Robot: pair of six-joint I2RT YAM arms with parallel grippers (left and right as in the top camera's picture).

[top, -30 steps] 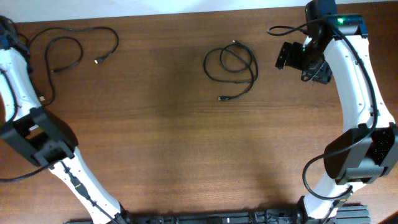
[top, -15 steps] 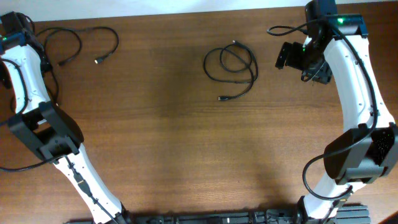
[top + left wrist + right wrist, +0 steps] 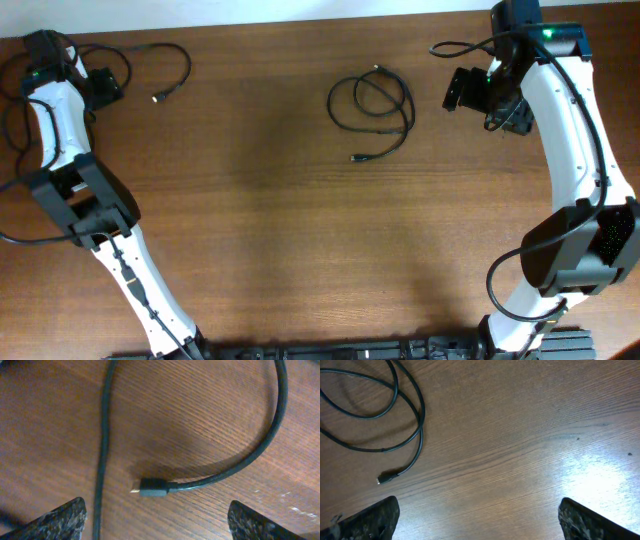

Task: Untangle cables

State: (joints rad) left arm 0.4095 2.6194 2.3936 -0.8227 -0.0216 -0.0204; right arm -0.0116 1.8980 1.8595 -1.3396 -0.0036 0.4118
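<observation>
Two black cables lie on the wooden table. One cable is spread out at the far left, its loose plug end pointing toward the front left. My left gripper hovers open over this cable. In the left wrist view another plug of it lies just ahead of the open left gripper, and a strand runs past the left finger. The other cable is coiled at the far centre, left of my open, empty right gripper. The right wrist view shows this coil up-left of the right gripper.
The table's far edge runs close behind both cables and both grippers. The arms' own thick black wires loop beside the left arm and by the right wrist. Bare wood fills the middle and front.
The left arm has swung in from the left edge to the far left corner over the cable, whose loop has shifted. The right arm and the coiled cable have not moved.
</observation>
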